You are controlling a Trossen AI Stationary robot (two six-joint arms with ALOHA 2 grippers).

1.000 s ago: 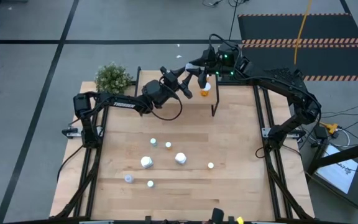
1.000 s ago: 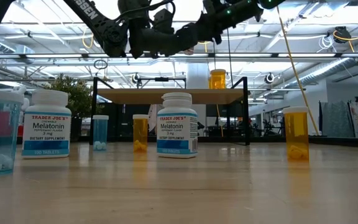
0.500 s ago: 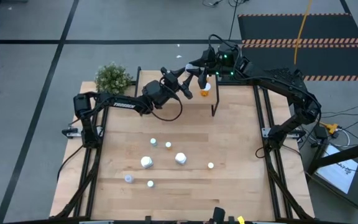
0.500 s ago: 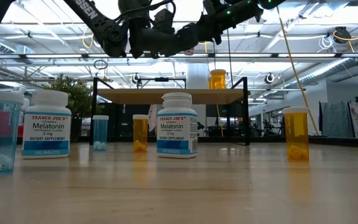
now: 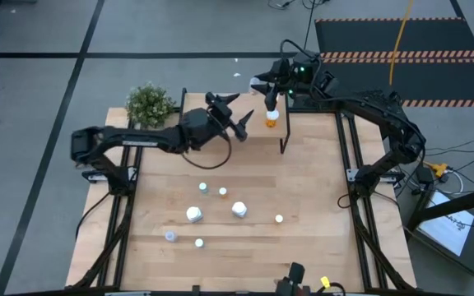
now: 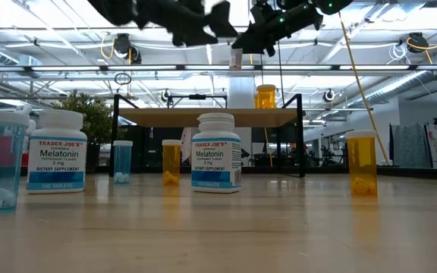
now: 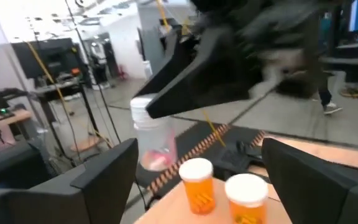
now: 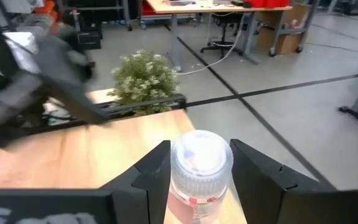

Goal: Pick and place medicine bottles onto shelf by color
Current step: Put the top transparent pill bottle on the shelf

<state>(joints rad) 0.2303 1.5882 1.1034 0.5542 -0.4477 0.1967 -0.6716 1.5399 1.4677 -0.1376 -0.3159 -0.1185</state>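
Pale wood fills your high view: the tabletop [image 5: 303, 181] carries seven white-capped bottles [image 5: 239, 209] near its middle, while the shelf [image 5: 253, 140] sits at the far edge with an orange bottle [image 5: 271, 122] on its right end. Your left gripper [image 5: 235, 115] hangs over the shelf with fingers spread and nothing between them; your right gripper [image 5: 268, 90] is just beyond it, above the orange bottle. From the low view you see two Melatonin bottles [image 6: 216, 152], blue and orange ones on the tabletop, and both grippers high above the shelf [image 6: 207, 117]. Your left wrist view shows two orange bottles [image 7: 197, 183] on the shelf and a clear bottle [image 7: 152, 134] in the other arm's fingers. Your right wrist view confirms it: the right gripper [image 8: 199, 163] is clamped on that clear bottle [image 8: 199, 168], with a potted plant [image 8: 145, 78] beyond.
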